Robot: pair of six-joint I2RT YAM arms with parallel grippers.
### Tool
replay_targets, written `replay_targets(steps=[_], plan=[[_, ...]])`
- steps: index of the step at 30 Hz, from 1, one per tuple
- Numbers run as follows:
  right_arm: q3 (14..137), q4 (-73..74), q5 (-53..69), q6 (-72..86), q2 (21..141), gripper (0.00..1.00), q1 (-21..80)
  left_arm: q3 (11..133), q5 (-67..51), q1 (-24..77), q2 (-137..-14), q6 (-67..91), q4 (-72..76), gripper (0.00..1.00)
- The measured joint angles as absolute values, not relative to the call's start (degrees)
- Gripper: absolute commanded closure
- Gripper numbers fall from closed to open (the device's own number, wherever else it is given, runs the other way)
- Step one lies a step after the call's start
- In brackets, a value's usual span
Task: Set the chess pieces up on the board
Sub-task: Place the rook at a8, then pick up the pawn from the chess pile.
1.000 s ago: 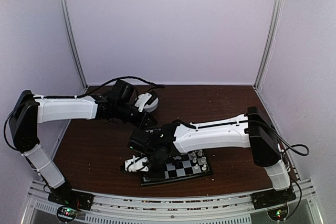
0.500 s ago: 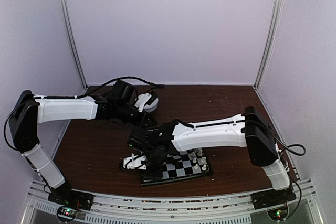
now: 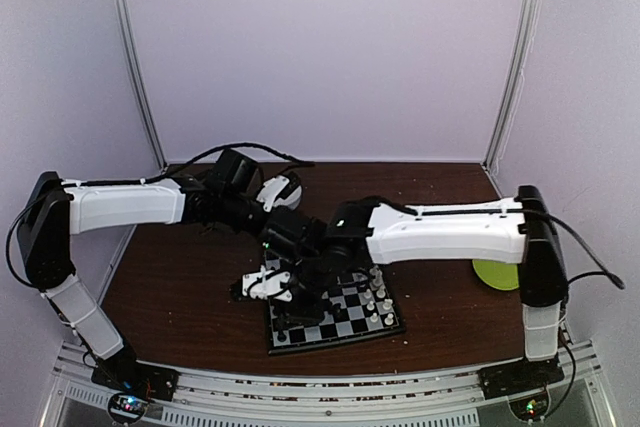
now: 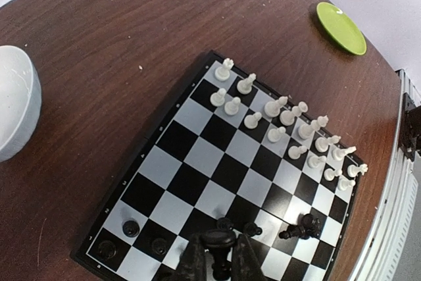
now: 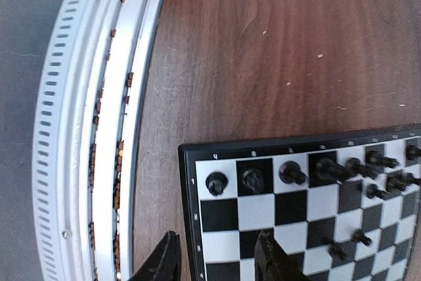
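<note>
My left gripper (image 4: pixel 219 256) pinches a black piece (image 4: pixel 220 239) over the board (image 4: pixel 176 137), presumably for placing; right gripper (image 5: pixel 218 255) spread, empty.

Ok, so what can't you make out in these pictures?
Top view: the right arm hides the board's far-left corner.
Top view: chess pieces too small to identify.
Left wrist view: the bottom edge cuts off the black piece in the left end effector.
Right wrist view: frame edges cut off most of the board.
</note>
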State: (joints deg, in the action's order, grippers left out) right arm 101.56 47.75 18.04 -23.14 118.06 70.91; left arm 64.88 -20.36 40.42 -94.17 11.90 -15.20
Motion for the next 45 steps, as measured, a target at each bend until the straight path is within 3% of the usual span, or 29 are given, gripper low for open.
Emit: replay_targets(steps=[9, 19, 27, 45], plan=[[80.86, 45.43, 21.08, -26.33, 89.78, 0.6, 59.0, 74.26, -25.45, 40.69, -98.94, 11.57, -27.14, 0.94], [61.84, 42.35, 25.47, -26.76, 80.77, 0.59, 46.65, 89.62, -24.36, 48.42, -113.69, 8.36, -52.05, 0.93], [60.84, 39.7, 29.76, -26.83, 71.5, 0.59, 40.14, 100.75, -16.95, 53.65, -119.83, 6.57, -65.49, 0.93], [60.36, 38.72, 31.88, -26.83, 71.42, 0.59, 39.11, 104.84, -12.16, 57.93, -126.8, 5.69, -72.95, 0.84]])
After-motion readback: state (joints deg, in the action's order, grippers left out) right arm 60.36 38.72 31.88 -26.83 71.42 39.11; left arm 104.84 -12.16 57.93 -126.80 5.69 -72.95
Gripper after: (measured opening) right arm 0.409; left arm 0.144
